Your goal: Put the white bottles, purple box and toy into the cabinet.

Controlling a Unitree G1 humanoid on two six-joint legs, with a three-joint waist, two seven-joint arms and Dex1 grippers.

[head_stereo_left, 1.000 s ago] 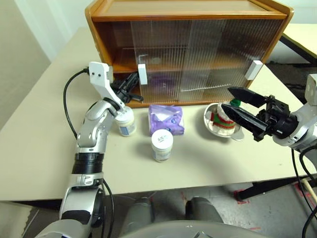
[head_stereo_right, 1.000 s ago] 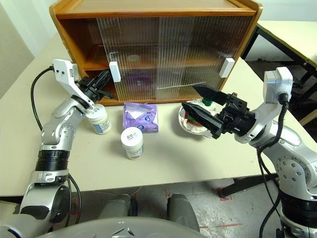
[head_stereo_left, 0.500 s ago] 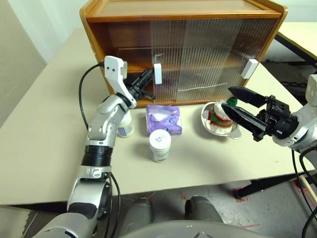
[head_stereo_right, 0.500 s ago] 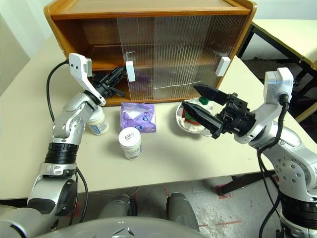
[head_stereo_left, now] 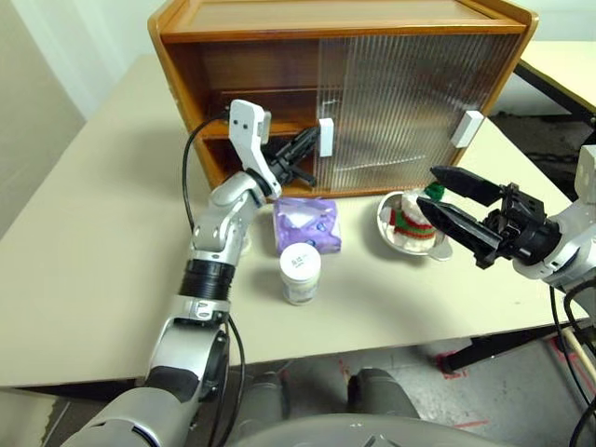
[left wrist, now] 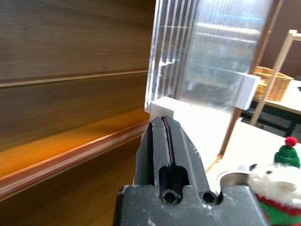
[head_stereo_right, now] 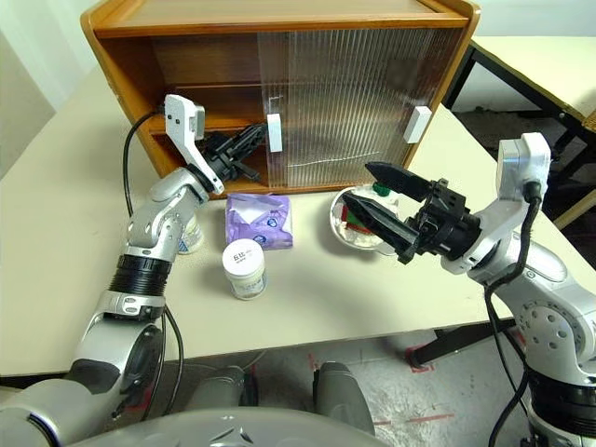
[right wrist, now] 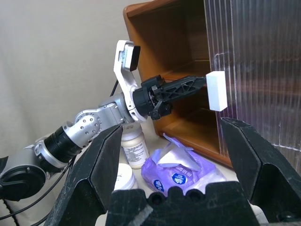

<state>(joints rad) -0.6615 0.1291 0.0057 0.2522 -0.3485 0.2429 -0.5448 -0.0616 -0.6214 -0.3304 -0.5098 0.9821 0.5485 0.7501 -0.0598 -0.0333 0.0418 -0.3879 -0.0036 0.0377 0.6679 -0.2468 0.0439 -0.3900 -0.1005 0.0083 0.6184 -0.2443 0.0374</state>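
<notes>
Left gripper (head_stereo_left: 307, 147), pinched shut, presses the door handle (head_stereo_left: 326, 137) — cabinet (head_stereo_left: 279, 19) half open; right gripper (head_stereo_left: 456, 203) gapes empty; bottles, purple box (head_stereo_left: 306, 224), toy (head_stereo_left: 411, 214) all outside.

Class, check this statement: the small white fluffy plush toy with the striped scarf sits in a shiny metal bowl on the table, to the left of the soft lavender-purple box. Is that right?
Not quite. The plush toy does sit in the shiny metal bowl on the table, but to the right of the soft lavender-purple box, not the left. The left eye view shows this.
</notes>
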